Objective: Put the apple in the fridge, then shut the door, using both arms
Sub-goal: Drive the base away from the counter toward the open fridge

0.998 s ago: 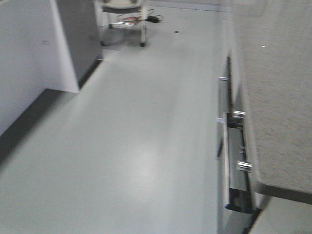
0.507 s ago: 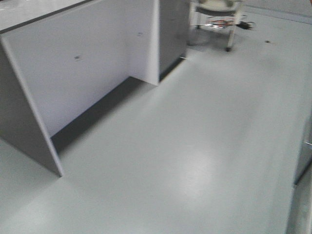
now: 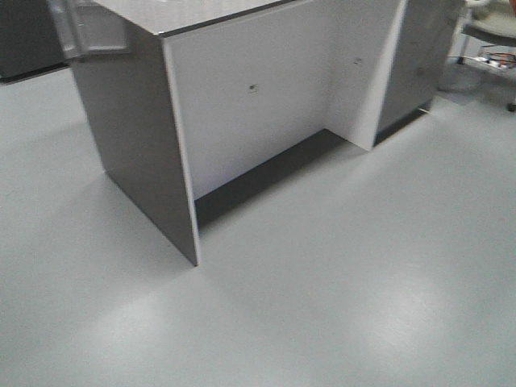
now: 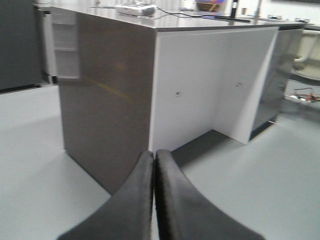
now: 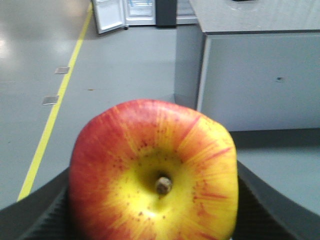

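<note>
One apple [image 5: 152, 175] sits clenched in the right jaws; the left jaws are pressed together, empty, facing the counter [image 4: 200, 85].

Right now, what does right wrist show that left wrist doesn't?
Only right wrist: the apple, held in the right gripper, a yellow floor line, and a fridge standing open far off.

Only left wrist: the left gripper, shut and empty, and clutter on the counter top. A pale door-like shape near its left edge is too blurred to call.

Both: the grey-and-white counter and the grey floor.
</note>
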`<state>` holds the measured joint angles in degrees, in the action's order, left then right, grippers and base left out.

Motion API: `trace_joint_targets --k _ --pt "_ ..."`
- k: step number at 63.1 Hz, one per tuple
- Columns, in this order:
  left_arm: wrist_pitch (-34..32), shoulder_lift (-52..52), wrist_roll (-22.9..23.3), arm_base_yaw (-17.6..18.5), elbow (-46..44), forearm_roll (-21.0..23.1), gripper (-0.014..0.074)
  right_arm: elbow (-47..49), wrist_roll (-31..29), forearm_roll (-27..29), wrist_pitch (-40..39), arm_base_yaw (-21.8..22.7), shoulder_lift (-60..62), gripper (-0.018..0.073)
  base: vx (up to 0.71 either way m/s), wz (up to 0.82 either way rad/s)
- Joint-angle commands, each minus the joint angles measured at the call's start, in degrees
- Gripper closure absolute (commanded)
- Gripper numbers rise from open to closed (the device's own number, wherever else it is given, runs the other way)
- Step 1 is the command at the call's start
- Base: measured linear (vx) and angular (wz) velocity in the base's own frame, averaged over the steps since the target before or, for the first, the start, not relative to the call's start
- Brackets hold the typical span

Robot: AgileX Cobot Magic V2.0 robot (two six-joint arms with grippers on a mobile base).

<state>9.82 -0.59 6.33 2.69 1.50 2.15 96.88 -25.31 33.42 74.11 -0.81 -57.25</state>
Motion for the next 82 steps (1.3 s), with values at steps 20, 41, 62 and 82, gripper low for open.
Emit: trace_joint_targets --k 20,41,62,82 --pt "-4.11 -0.88 0.46 0.24 1.17 0.55 0.0603 1.07 -0.05 1.97 -1.00 0.01 0.15 0.0563 0.03 0.46" --pt "-4.11 -0.88 0.46 0.24 1.17 0.55 0.0603 1.07 -0.05 1.97 -1.00 0.01 0.15 0.0563 0.06 0.59" --pt "-4.11 -0.88 0.46 0.24 1.17 0.55 0.0603 1.07 -0.05 1.97 -1.00 0.01 0.15 0.0563 0.09 0.54" --pt "-4.11 -0.88 0.46 0.24 1.17 0.55 0.0603 1.07 -0.05 1.97 -1.00 0.01 0.15 0.0563 0.13 0.39"
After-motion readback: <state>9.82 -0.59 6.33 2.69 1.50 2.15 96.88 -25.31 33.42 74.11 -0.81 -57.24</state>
